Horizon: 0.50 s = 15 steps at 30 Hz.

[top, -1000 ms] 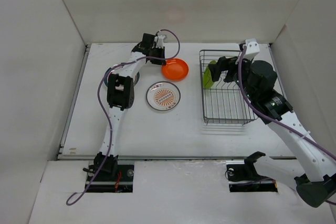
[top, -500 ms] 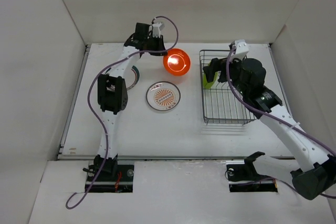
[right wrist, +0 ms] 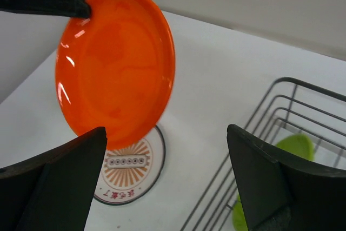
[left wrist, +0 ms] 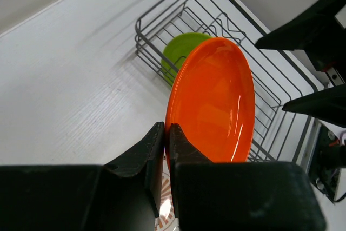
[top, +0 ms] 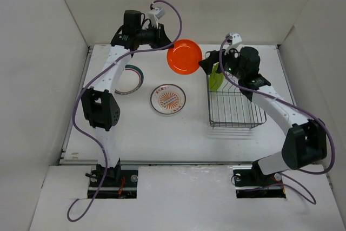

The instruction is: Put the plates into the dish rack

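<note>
Left jaws pinching orange plate [top: 184, 57] rim, right jaws spread just beside it

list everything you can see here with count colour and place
orange plate: 1, orange, held aloft in the left hand
lime green plate: 1, green, upright in the dish rack, far-left corner
sunburst plate: 1, white and orange, flat, centre
ringed plate: 1, white with teal-and-red rim, flat, far left
dish rack: 1, dark grey, right side
table: 1, white, under everything
left hand: 1, black, shut on the orange plate's rim
right hand: 1, black, open, facing the orange plate
</note>
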Motion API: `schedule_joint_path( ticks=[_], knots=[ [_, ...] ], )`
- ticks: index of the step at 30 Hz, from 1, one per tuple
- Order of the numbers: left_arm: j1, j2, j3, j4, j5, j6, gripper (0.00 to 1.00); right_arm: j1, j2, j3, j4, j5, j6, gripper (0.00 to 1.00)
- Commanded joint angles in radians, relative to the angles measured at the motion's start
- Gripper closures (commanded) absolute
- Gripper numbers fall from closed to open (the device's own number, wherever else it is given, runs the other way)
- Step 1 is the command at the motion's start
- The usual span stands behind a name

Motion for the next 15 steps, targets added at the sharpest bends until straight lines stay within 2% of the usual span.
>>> schedule_joint_path(
  ticks=[1,6,7,12,15],
  knots=[
    [-0.03,-0.057,-0.002,-0.054,0.097,0.073,1.0,-0.006,0.011,0.072,0.18,-0.152,0.06,0.04],
    [-0.057,-0.066,-0.012,-0.079,0.168,0.096,1.0,-0.006,0.08,0.092,0.248,-0.228,0.137,0.04],
    [-0.058,-0.078,-0.012,-0.079,0.181,0.097,1.0,-0.006,0.108,0.101,0.267,-0.241,0.158,0.06],
    [-0.067,-0.142,-0.087,0.004,0.203,0.097,1.0,0.005,0.165,0.132,0.268,-0.274,0.177,0.08],
    [-0.067,-0.164,-0.123,0.039,0.185,0.083,1.0,0.005,0.174,0.132,0.268,-0.285,0.177,0.18]
  ],
)
